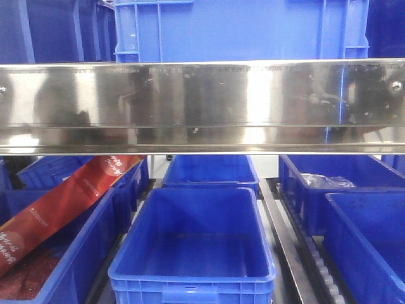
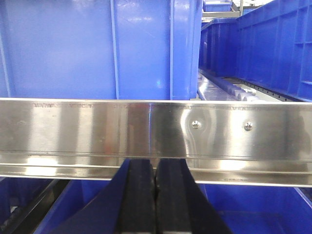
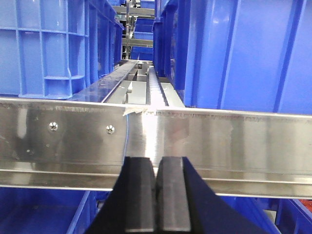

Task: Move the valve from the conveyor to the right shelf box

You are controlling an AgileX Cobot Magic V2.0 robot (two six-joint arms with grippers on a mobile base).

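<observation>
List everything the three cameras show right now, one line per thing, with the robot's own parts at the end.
Steel shelf rail: one, shiny silver, running across the front view; also seen in both wrist views.
Upper-level bin: one large, blue, above the rail; edges of more beside it.
Centre lower bin: one, blue, empty, below the rail.
Rear lower bin: one, blue, behind the centre bin.
Left lower bins: at least two, blue.
Red package: one, red with white print, leaning in the left bins.
Right lower bins: two, blue; the rear one holds clear plastic.
Roller track: one, white rollers, beside the right bins.
Left gripper: black, shut, empty.
Right gripper: black, shut, empty.
</observation>
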